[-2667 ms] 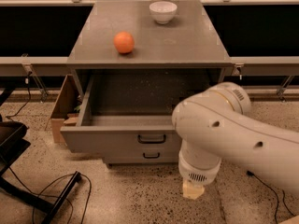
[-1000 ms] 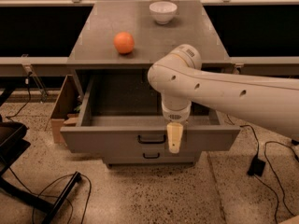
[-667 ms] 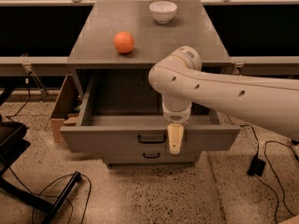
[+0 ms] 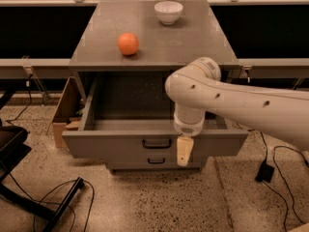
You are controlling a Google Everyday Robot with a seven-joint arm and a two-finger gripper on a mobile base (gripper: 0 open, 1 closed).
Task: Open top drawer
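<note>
I am looking down at a grey cabinet [image 4: 169, 37] on a speckled floor [image 4: 145, 202]. The top drawer [image 4: 111, 146] stands pulled well out toward me, its front panel the nearest edge of the cabinet and wider than the body behind it. Its side walls run back under the cabinet top, and the inside is deep, grey and flecked with white. A small black bar handle [image 4: 156, 143] sits at the middle of the front.

The gripper [image 4: 184, 152] hangs in front of the drawer front, just right of the handle, pointing down; I cannot tell whether it is open or closed, and it holds nothing that I can see. The white arm [image 4: 231, 103] reaches in from the right, crossing above the drawer's right half and hiding its right wall.

Below the front, a shorter drawer shows a second black handle [image 4: 156, 161].

On the cabinet top, an orange [image 4: 128, 43] lies left of centre and a white bowl [image 4: 168, 12] stands near the back edge.

Open floor lies in front of the drawer. To the left are a cardboard box [image 4: 63, 110] beside the cabinet, a dark chair base [image 4: 14, 149] and black cables [image 4: 72, 192]. To the right, a cable leads to a black power block [image 4: 264, 172].
</note>
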